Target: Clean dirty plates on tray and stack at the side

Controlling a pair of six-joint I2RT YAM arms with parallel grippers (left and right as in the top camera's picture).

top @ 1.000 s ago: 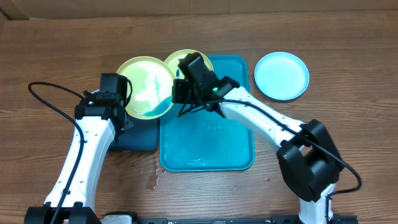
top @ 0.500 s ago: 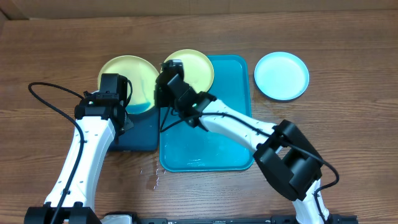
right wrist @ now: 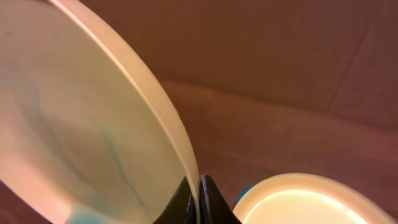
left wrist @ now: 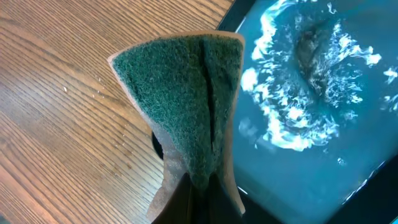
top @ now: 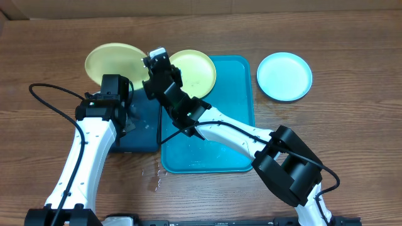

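Held plate (top: 114, 61): yellow-green, pinched at its rim by the closed right gripper (right wrist: 199, 186). It is carried tilted, off the turquoise tray (top: 235, 81), to that gripper's left and over the far edge of the dark navy tray (top: 143, 133). The left gripper (left wrist: 198, 196) is clamped on a green sponge (left wrist: 180, 93) above the foamy navy tray, just on the near side of this plate, and judged the nearer arm for wiping. Second plate (top: 196, 69): on the turquoise tray's far-left corner. Third plate (top: 284, 76): on the table to the right.
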